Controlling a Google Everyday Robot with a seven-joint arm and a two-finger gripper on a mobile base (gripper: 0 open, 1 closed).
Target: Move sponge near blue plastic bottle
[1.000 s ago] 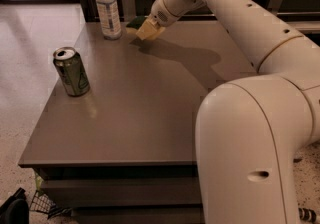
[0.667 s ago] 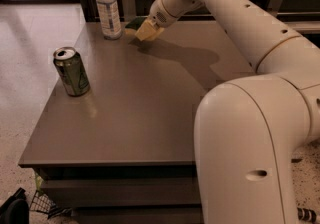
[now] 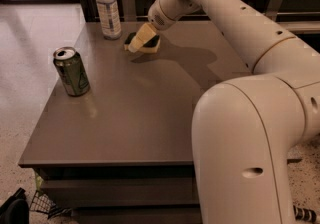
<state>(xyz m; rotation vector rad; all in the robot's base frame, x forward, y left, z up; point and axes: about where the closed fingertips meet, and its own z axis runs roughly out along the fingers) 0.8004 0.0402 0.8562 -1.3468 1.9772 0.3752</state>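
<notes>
A short green metal drink can (image 3: 71,71) stood near the left edge of the grey desk (image 3: 150,113), and a tall clear plastic bottle with a white cap and pale label (image 3: 108,9) stood upright at the far left corner. Just right of that bottle, near but apart from it, lay the flat green-topped yellow sponge (image 3: 151,44) by the far edge. The white arm's claw (image 3: 140,39) was open just above it.

The gripper (image 3: 141,38) sits low on the sponge (image 3: 153,44) at the far side of the table (image 3: 130,118) — just right of the upright blue plastic bottle (image 3: 108,10). A green can (image 3: 72,71) stands near the left edge, well apart.
</notes>
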